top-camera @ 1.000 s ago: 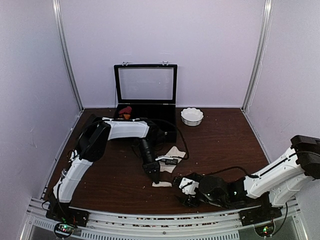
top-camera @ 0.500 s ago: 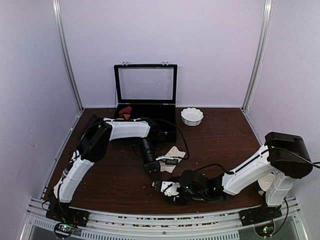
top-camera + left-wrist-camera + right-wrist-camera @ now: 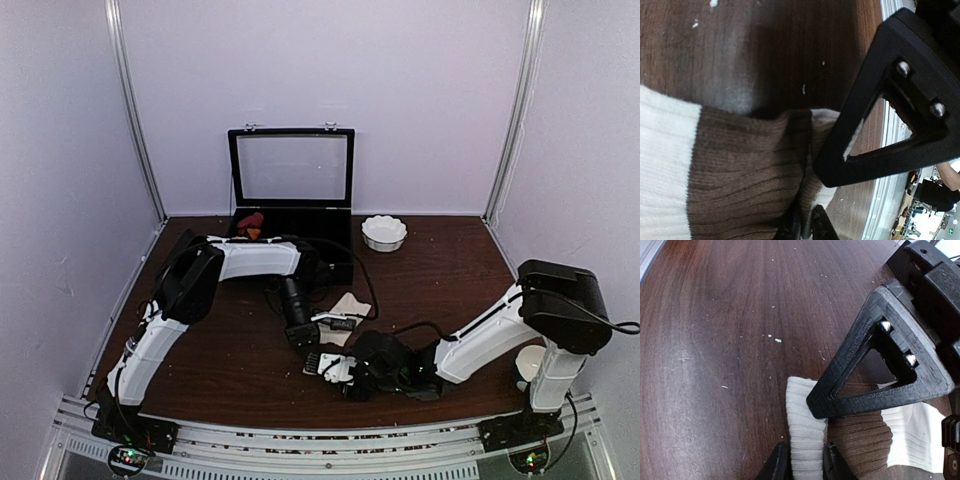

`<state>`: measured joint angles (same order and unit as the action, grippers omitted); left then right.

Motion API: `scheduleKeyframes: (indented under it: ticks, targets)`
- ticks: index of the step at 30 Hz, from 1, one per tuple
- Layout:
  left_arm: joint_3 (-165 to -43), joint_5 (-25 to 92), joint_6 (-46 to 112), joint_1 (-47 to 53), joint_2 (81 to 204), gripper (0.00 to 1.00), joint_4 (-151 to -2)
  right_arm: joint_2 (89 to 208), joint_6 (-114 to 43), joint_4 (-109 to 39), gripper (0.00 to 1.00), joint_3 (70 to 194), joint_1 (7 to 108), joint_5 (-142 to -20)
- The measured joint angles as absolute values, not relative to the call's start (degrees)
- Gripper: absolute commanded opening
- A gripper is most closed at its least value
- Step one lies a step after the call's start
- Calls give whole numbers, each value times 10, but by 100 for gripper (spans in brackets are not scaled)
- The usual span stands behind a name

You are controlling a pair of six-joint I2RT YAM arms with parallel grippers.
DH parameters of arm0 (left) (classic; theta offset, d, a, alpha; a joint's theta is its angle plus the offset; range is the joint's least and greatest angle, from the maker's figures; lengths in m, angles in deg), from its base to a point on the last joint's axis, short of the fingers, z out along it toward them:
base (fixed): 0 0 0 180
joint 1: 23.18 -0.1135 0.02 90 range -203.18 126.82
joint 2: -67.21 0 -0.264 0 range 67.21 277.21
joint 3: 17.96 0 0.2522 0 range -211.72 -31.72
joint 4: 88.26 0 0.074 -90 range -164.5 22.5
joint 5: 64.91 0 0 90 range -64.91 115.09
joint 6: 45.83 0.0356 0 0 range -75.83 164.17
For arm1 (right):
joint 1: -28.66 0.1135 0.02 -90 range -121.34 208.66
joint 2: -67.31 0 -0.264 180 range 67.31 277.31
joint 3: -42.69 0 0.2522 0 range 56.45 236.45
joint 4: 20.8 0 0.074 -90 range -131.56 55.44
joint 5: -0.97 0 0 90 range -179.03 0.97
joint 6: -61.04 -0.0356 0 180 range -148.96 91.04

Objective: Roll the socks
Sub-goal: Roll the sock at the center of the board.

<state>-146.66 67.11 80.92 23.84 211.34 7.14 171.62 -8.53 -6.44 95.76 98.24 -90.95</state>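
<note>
One sock [image 3: 350,304], ribbed white and brown, is lying at the middle of the worktop's [image 3: 450,280] near edge, long axis running far-right to near-left. Right gripper [image 3: 805,462] is pinching its white near end. Left gripper [image 3: 804,227] is nipping a brown fold just beside, and both are hiding its middle. Case [image 3: 290,215] and bowl [image 3: 384,233] are standing at the far edge.

Dark wood table [image 3: 450,280], open black case [image 3: 320,222], white bowl [image 3: 384,233], cream sock [image 3: 350,305]

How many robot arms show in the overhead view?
2. Left arm reaches in from the left, right arm from the right, meeting at the sock. None seems hidden.
</note>
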Motion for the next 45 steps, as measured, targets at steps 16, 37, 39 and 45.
scheduleKeyframes:
  ticks: [16,37,39,45]
  targets:
    - [-1356,613,814,223,2010,36,6,1725,-199,-60,0,962,941,-827]
    - [-1210,591,881,232,1872,37,-175,1781,-453,-45,0,995,834,-532]
    - [-1210,582,883,232,1873,37,-180,1787,-464,-40,0,996,830,-518]
    - [-1211,548,893,233,1876,50,-201,1805,-493,-53,0,1017,819,-468]
